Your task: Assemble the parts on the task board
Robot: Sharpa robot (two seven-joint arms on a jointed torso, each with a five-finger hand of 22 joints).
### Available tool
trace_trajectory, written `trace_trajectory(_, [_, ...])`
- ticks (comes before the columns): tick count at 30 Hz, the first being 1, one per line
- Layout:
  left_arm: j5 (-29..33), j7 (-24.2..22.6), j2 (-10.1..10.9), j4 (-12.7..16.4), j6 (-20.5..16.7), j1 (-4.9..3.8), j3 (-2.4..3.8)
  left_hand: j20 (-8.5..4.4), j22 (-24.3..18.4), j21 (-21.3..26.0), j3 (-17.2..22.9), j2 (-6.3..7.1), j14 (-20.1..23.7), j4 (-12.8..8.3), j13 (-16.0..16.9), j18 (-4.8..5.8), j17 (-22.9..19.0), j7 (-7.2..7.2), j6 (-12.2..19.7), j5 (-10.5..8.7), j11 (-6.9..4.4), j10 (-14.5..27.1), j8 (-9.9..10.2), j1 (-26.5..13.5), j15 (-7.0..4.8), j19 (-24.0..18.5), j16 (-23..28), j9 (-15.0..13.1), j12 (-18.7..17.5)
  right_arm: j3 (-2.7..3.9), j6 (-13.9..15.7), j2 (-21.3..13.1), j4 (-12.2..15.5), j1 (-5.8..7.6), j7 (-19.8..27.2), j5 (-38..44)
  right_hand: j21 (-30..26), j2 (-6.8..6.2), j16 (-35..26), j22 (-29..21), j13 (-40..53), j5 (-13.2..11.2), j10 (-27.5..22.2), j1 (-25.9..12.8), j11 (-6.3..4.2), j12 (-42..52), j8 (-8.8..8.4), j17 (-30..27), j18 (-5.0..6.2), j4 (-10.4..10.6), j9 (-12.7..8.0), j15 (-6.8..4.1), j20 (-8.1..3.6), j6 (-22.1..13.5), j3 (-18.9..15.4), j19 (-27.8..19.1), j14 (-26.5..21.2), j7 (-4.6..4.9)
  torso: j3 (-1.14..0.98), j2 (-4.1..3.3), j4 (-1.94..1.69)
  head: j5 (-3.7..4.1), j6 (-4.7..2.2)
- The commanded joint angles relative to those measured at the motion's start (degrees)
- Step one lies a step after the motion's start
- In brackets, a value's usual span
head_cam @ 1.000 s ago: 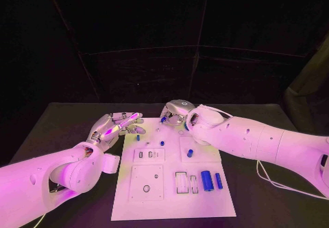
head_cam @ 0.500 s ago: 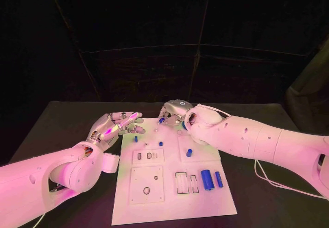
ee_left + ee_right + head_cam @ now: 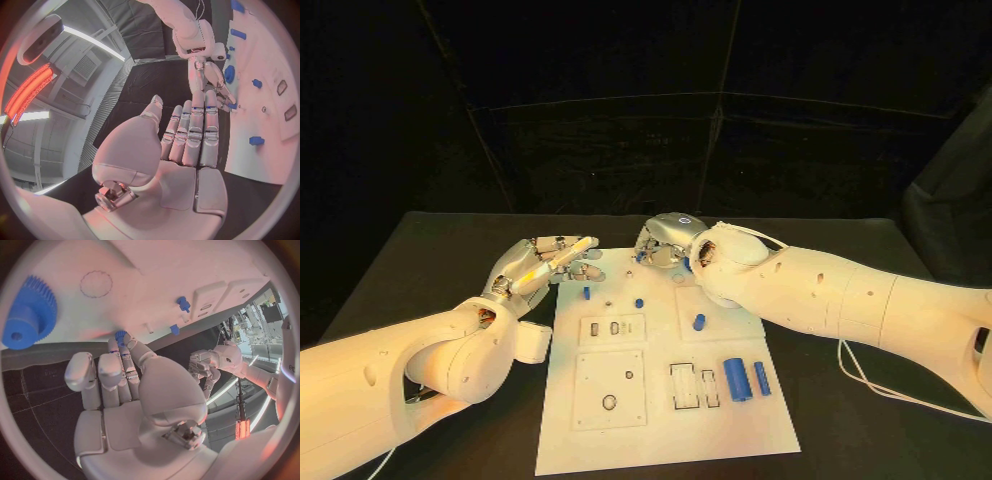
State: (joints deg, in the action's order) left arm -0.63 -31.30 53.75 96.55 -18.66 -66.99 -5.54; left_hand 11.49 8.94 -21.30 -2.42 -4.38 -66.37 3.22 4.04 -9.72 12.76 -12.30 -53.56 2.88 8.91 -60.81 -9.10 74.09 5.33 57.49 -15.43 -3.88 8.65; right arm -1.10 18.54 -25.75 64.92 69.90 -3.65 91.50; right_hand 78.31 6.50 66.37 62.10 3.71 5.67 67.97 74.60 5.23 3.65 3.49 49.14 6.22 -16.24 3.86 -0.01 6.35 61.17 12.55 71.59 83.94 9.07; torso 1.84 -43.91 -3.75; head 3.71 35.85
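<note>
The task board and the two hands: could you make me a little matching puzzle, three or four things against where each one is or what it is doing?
Things:
1. left hand
2. right hand
3. blue gear
4. large blue cylinder

States or places:
a. lying on the task board near its right edge, close to the robot
b. fingers straight, holding nothing, beside the board's far left corner
c. toothed wheel at the board's far edge
d. over the board's far end, fingertips at a small blue part

Pairs: 1-b, 2-d, 3-c, 4-a

Matt white task board (image 3: pixel 661 400), matt blue parts (image 3: pixel 736 380)
</note>
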Motion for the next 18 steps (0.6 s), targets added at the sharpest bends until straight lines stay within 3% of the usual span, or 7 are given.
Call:
trace_trajectory(1, [-0.3,0.0,0.0,0.0,0.7,-0.10,0.05,0.11,-0.1,0.3,0.0,-0.32,-0.2,-0.3,-0.1,-0.72,0.1,-0.05,-0.3,-0.06,-0.09,-0.4,0.4,0.3,0.14,0.4,0.4,0.1,-0.4,0.02,1.8,0.0,0.3,0.13,0.6,0.6,0.3,-0.32,0.2,0.0,0.0,0.2,0.1,-0.4,-0.12,0.1,0.29,-0.2,-0.49,0.0,0.0,0.31,0.27,0.0,0.7,-0.2,-0.3,0.05,0.04,-0.08,-0.03,0.06,-0.04])
trace_trajectory(12, [-0.3,0.0,0.0,-0.2,0.8,-0.10,0.05,0.11,-0.1,0.3,0.0,-0.33,-0.2,-0.3,-0.1,-0.72,0.1,-0.05,-0.3,-0.06,-0.09,-0.4,0.4,0.3,0.14,0.4,0.4,0.1,-0.4,0.04,5.6,-0.4,1.5,0.12,0.9,0.8,0.4,-1.24,0.4,0.2,0.0,0.6,0.5,-0.8,-0.17,0.2,0.37,-0.2,-0.50,0.0,0.0,0.28,0.25,0.4,3.4,-0.2,-0.3,0.05,0.10,-0.19,0.01,-0.09,-0.21])
trace_trajectory(18, [-0.3,0.1,0.0,-0.2,0.9,-0.10,0.05,0.11,-0.1,0.3,0.0,-0.33,-0.2,-0.3,-0.1,-0.72,0.1,-0.05,-0.3,-0.06,-0.09,-0.4,0.4,0.3,0.14,0.4,0.4,0.1,-0.4,0.04,6.0,-0.8,2.1,0.12,0.9,0.8,0.4,-1.24,0.4,0.2,0.0,0.6,0.5,-0.8,-0.17,0.2,0.37,-0.2,-0.50,0.0,0.0,0.28,0.25,0.4,3.4,-0.2,-0.3,0.05,0.14,-0.21,-0.01,-0.10,-0.20])
